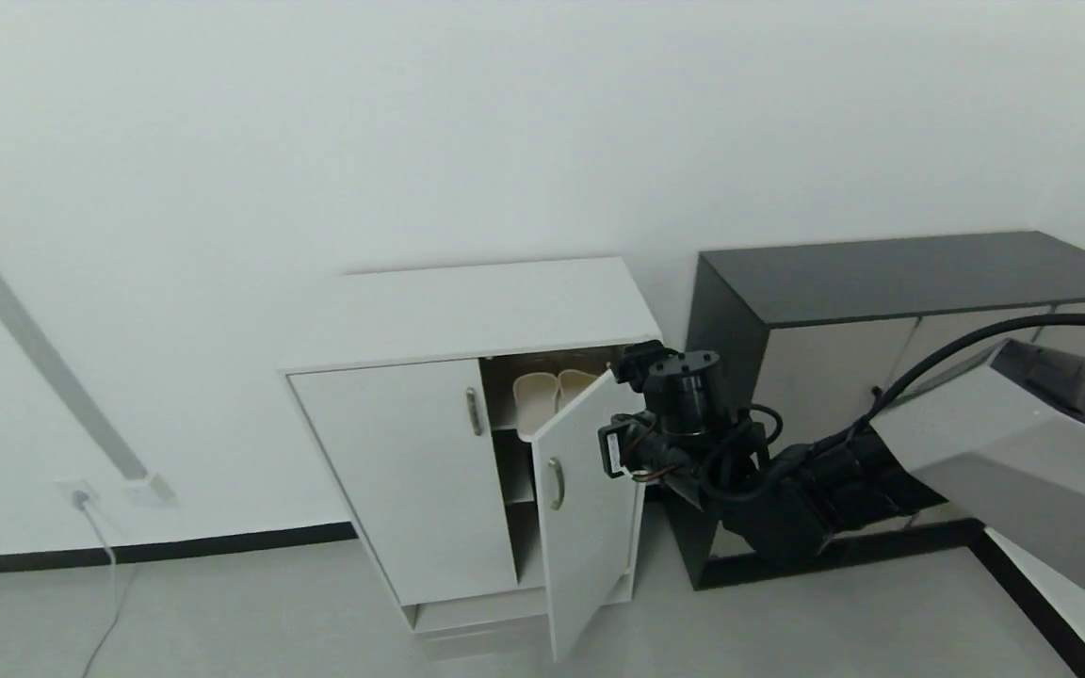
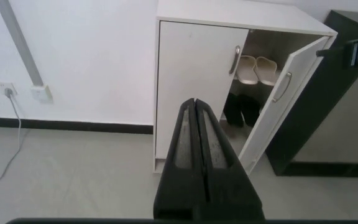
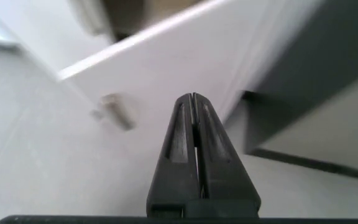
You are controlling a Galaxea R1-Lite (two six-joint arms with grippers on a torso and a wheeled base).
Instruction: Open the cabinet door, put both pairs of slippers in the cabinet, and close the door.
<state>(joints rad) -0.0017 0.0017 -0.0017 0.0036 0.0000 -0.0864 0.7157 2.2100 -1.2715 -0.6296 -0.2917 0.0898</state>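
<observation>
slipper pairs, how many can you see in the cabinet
2. A beige pair sits high in the cabinet, a black pair below it, both seen past the half-open right door. More could be hidden behind the shut left door.

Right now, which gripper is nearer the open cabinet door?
Right. The right gripper sits close by the outer face of the open door, near its top corner; contact cannot be told. The left gripper hangs well back from the cabinet, out over the floor.
</observation>
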